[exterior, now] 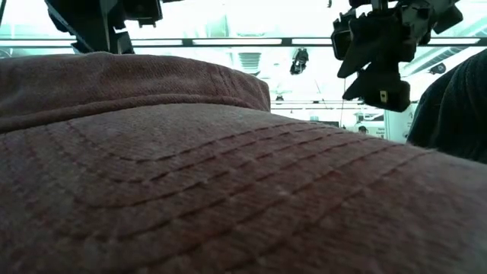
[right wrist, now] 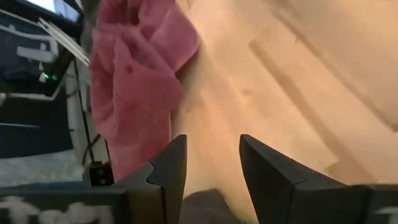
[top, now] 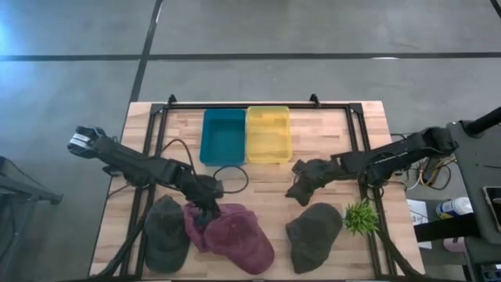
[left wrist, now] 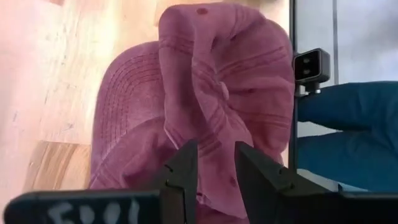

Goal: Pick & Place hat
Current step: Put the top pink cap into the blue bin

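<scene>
Four hats lie on the wooden table near its front edge. A dark olive one (top: 165, 233) is on the left, two overlapping maroon ones (top: 232, 236) in the middle and a dark green one (top: 313, 234) on the right. My left gripper (top: 205, 210) hangs open over the maroon hats' far left part, its fingers (left wrist: 184, 167) a little apart with the cloth showing beyond them. My right gripper (top: 297, 192) stands open above the table just beyond the dark green hat's far side. Bare wood shows between its fingers (right wrist: 168, 165). In the low view a maroon hat (exterior: 190, 175) fills the front.
A blue bin (top: 223, 135) and a yellow bin (top: 268, 133) stand side by side at the table's far middle. A small green plant (top: 361, 217) is right of the dark green hat. A black cable loop (top: 231, 176) lies in front of the bins. Black frame rails (top: 156, 133) run along both sides.
</scene>
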